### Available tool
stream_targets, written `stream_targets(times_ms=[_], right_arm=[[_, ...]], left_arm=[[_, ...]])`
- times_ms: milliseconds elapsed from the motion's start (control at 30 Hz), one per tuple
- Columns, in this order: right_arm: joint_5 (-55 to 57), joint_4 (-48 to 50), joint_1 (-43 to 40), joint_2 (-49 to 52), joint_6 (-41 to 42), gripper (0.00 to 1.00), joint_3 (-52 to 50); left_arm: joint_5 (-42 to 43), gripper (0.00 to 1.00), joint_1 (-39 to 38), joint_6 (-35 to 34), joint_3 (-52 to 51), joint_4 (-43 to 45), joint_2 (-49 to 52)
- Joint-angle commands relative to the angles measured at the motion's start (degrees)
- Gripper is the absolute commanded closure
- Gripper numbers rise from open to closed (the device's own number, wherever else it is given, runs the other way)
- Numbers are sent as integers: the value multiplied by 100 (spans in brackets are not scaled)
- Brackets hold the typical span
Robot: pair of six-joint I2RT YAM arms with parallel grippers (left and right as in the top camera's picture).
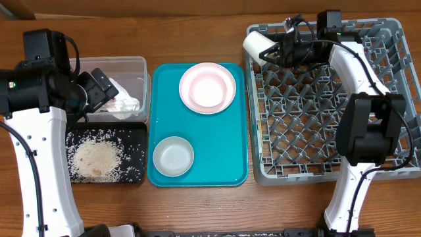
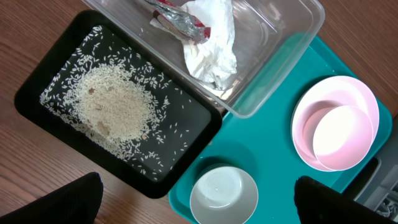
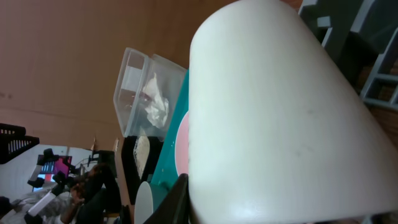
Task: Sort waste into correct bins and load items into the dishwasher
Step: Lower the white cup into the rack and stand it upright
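Observation:
My right gripper (image 1: 271, 50) is shut on the small white cup (image 1: 257, 45) and holds it on its side over the far left corner of the grey dish rack (image 1: 388, 164); the cup (image 3: 280, 112) fills the right wrist view. My left gripper (image 2: 196, 202) is open and empty above the clear tub. The clear tub (image 1: 135, 66) holds the crumpled white napkin (image 1: 125, 102) and the red wrapper (image 2: 180, 18). The black tray (image 1: 135, 158) holds the rice grains (image 1: 97, 159). A pink plate with a pale bowl in it (image 1: 207, 87) sits on the teal tray (image 1: 230, 151). The chopsticks are out of view.
The teal tray lies between the bins on the left and the rack on the right. The second pale bowl (image 1: 173, 157) stands at its near left. The table is brown wood (image 1: 197, 33).

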Motion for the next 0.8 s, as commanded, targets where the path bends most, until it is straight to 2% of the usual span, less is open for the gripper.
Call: stream_targets(times_ms=[0, 367, 767], right_arm=[[356, -31, 4, 70, -98, 91, -46], [507, -345, -35, 70, -501, 92, -46], [-321, 264, -63, 68, -514, 96, -46]], left_arm=[[-55, 0, 26, -15, 85, 13, 22], [-57, 0, 26, -13, 85, 13, 22], [-55, 0, 26, -15, 85, 13, 22]])
